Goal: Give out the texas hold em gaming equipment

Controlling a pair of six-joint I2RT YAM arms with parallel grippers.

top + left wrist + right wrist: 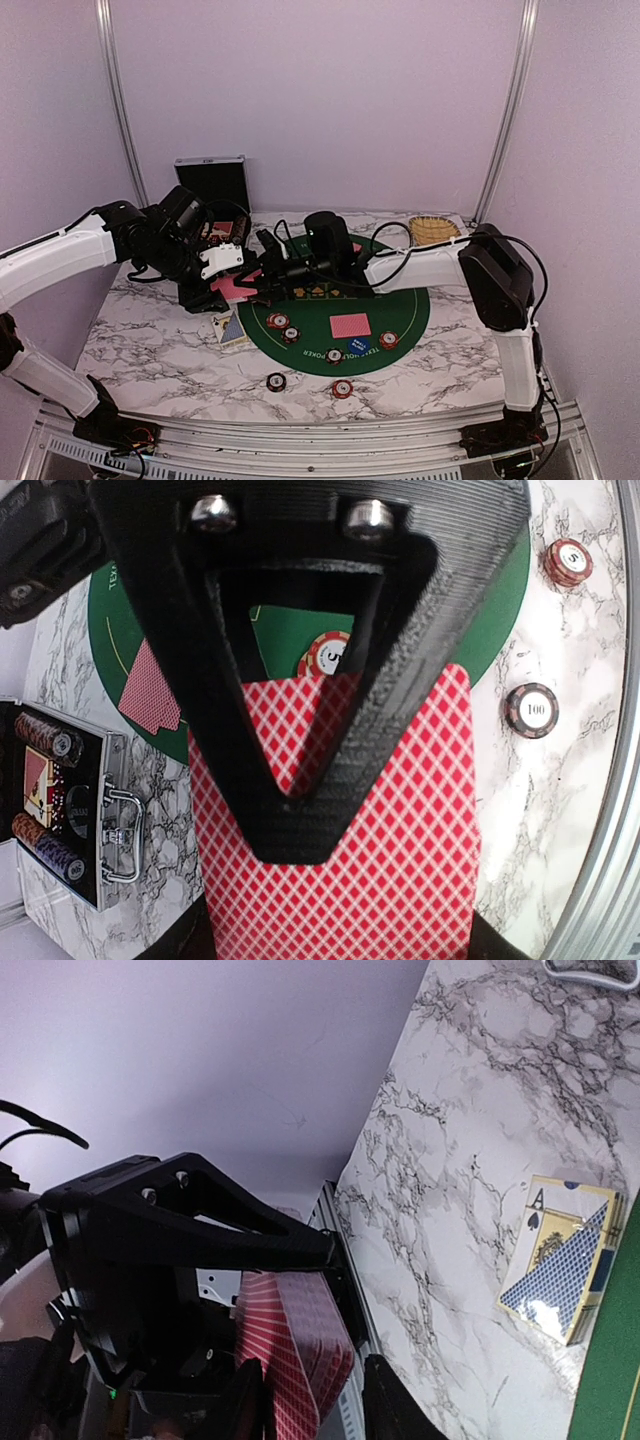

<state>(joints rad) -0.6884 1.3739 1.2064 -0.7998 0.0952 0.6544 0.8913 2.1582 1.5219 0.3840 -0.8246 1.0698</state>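
Note:
My left gripper (232,284) is shut on a stack of red-backed playing cards (400,830), held above the marble at the left edge of the green poker mat (405,310). My right gripper (315,1410) reaches in from the right. Its fingers (392,1405) straddle the free end of the stack (295,1345); one finger is against the cards, the other a little apart. Red-backed cards lie face down at the front and the back of the mat. Chips (279,321) and a blue button (358,346) sit near the front ones. Two chips (276,381) (342,388) rest on the marble in front.
A blue-backed deck (232,329) lies on the marble just left of the mat. The black case (211,185) stands open at the back left, chips in its tray (45,810). A wicker basket (434,230) sits at the back right.

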